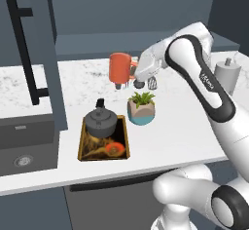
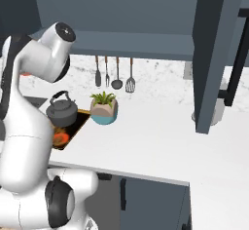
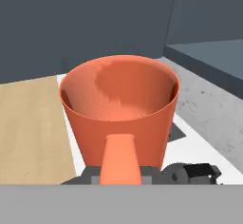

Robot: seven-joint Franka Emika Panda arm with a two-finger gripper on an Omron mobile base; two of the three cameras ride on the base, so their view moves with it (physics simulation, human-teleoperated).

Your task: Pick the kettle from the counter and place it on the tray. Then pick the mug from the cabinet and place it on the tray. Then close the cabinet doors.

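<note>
Mug point(image 1: 118, 69) is hanging in the air above the counter point(image 1: 185, 126), gripped by its handle in my end effector point(image 1: 133, 74), whose jaws are pinching narrow on it. Below and nearer me, the kettle point(image 1: 101, 122) is sitting in the tray point(image 1: 125, 141), with a plant pot point(image 1: 141, 108) just beside the tray. One cabinet door point(image 1: 34, 53) is standing open at left.

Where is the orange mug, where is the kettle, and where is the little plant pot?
mug point(image 1: 118, 69), left base view, on its orange side wall.
kettle point(image 1: 101, 123), left base view, on its round dark body.
plant pot point(image 2: 103, 112), right base view, on its beige-and-teal front.
</note>
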